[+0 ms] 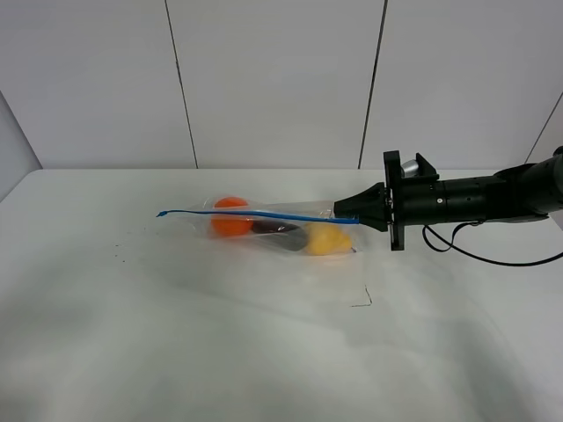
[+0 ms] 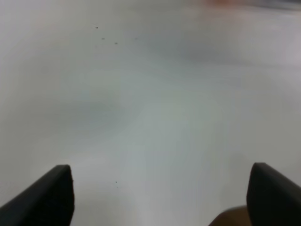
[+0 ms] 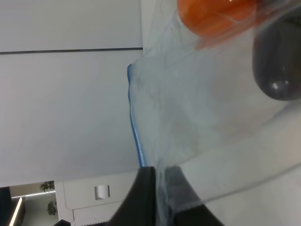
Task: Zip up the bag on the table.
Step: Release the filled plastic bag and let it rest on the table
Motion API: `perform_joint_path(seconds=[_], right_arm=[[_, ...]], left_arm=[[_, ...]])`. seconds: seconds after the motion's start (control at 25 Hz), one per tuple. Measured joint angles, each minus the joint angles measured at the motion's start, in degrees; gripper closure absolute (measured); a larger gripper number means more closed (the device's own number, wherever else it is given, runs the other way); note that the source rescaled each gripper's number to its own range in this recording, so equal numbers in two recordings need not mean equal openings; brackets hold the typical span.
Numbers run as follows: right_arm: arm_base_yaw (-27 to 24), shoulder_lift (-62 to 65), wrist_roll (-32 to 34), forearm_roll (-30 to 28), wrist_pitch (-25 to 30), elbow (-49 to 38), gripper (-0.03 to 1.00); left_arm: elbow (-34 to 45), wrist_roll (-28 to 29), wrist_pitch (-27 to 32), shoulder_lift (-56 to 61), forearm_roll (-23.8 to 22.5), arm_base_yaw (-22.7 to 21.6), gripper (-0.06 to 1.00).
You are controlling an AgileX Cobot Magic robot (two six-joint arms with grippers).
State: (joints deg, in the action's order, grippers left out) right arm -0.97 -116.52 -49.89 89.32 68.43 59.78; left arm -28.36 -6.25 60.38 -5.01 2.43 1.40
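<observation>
- The bag [image 1: 273,227], clear plastic, lies on the white table [image 1: 176,334] about midway between its left and right edges and nearer the far edge than the near one.
- A blue zipper strip [image 1: 255,215] runs along the bag's upper edge, from a free tip on the left to the right end, where the right gripper [image 1: 347,214] meets it.
- Through the plastic show an orange fruit [image 1: 231,216] toward the left, a dark fruit [image 1: 286,234] in the middle and a yellow fruit [image 1: 327,238] toward the right; the three sit close together, touching or nearly so.
- The right gripper, reaching in from the table's right edge on a black arm held roughly level, is closed down tight on the bag's right end at the zipper strip; the right wrist view shows its two fingers [image 3: 143,197] pressed together with the clear plastic between them.
- That end of the bag looks raised a little off the table, though the high view is too flat to be sure.
- The left gripper [image 2: 160,195] stands spread wide with nothing between its fingertips, over bare table; only two dark tips show, and a blurred orange smear at the far border of that view is probably the fruit.
- A few small dark specks [image 1: 114,256] mark the table left of the bag, and a short thin dark mark [image 1: 365,299] lies nearer the front edge, right of the bag.
</observation>
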Motion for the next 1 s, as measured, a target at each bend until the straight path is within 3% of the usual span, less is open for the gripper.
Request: perform_joint_path(seconds=[0.44, 0.52, 0.6, 0.72, 0.76, 0.84, 1.0], right_arm=[[0.0, 0.0, 0.0, -0.4, 0.0, 0.0, 0.97], [0.0, 0.0, 0.3, -0.8, 0.0, 0.0, 0.93], [0.0, 0.0, 1.3, -1.4, 0.0, 0.0, 0.74], [0.0, 0.0, 2.6, -3.3, -0.2, 0.0, 0.23], [0.0, 0.0, 2.9, -4.2, -0.5, 0.0, 0.13], [0.0, 0.0, 3.7, -6.8, -0.8, 0.0, 0.02], [0.0, 0.0, 6.0, -14.8, -1.2, 0.9, -0.02]], left_arm=[[0.0, 0.0, 0.3, 5.4, 0.0, -0.1, -0.06], [0.0, 0.0, 0.1, 5.4, 0.0, -0.1, -0.06], [0.0, 0.0, 0.0, 5.4, 0.0, -0.1, -0.06], [0.0, 0.0, 0.0, 5.4, 0.0, -0.1, -0.06], [0.0, 0.0, 0.0, 5.4, 0.0, -0.1, -0.06], [0.0, 0.0, 0.0, 5.4, 0.0, -0.1, -0.06], [0.0, 0.0, 0.0, 5.4, 0.0, -0.1, -0.06]])
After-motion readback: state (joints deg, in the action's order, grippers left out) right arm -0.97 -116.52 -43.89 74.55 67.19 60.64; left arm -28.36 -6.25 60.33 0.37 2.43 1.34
